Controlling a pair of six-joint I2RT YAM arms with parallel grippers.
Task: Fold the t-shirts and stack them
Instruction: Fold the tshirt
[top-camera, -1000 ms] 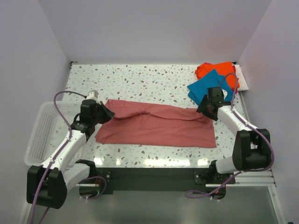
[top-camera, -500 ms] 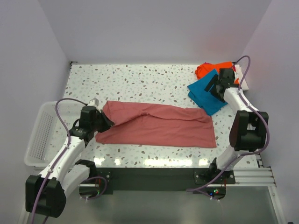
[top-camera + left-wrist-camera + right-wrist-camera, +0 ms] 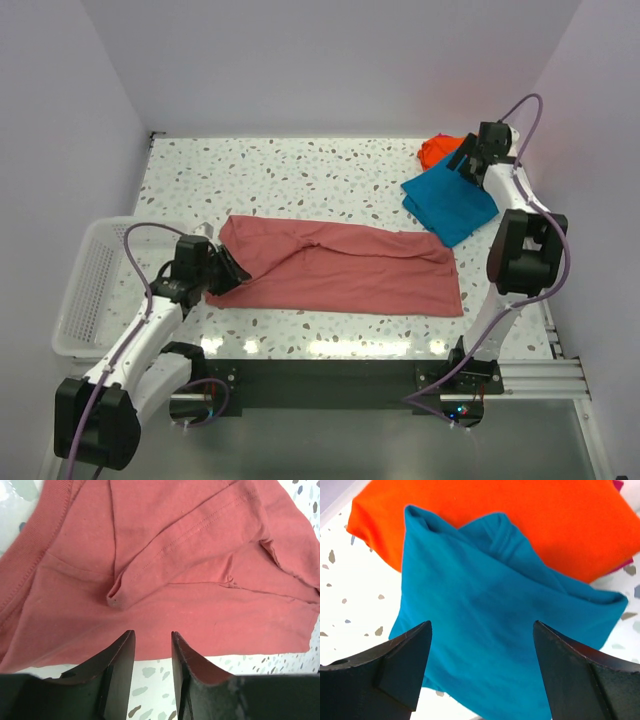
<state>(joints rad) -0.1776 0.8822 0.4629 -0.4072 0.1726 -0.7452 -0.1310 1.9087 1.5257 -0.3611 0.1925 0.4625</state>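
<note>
At the near-left of the speckled surface point(image 3: 300, 175): left gripper point(image 3: 224, 272) sits low at the near-left corner of the dusty-red t-shirt point(image 3: 345, 268). Its fingers are a narrow gap apart with nothing between them. Contact with the cloth is unclear. The shirt lies spread crosswise over the middle of the surface, a long fold ridge running along it. The white mesh basket point(image 3: 85, 285) sits on the surface's left edge, close beside the left arm.

Far-right corner: right gripper point(image 3: 466, 160) hangs over the far edge of the teal-blue t-shirt point(image 3: 450, 205), fingers spread wide, holding nothing. The teal shirt is folded and partly overlaps the orange t-shirt point(image 3: 436, 150) behind it. Both lie close to the right wall point(image 3: 600, 120), so room there is tight. The right arm stretches along the right edge.

Bare surface shows across the far-left half and in a thin strip along the near edge.

Left wrist view only: ribbed neckband point(image 3: 27, 560), stitched hem lines, and a small rolled tuck of cloth just beyond the fingertips.

Right wrist view: a sliver of the magenta t-shirt point(image 3: 619, 485) past the orange one's right side. A bit of it also shows from overhead.
</note>
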